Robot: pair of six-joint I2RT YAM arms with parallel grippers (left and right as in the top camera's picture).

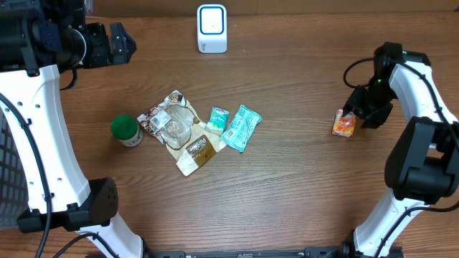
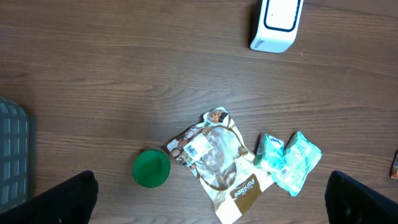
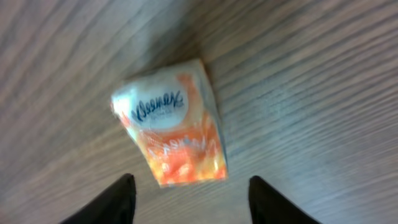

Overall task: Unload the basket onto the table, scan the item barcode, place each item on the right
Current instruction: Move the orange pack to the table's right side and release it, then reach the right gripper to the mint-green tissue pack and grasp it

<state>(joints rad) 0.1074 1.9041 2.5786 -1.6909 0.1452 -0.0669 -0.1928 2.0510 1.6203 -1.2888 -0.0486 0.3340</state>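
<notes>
At right on the wooden worktop: orange-and-white soft tissue packet, flat, label up. Right pincer released, fingers apart just beside it, gripping nothing. Left pincer far left, spread wide, empty.

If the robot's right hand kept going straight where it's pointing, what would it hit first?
Probably the orange Kleenex pack lying on the table, just ahead of the right hand; depth is unclear.

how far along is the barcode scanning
Possibly done: the orange Kleenex pack lies apart at the right, under the open right gripper. In hand: nothing; the left gripper is open too. Left: the pile of packets mid-table, apart from the scanner.
</notes>
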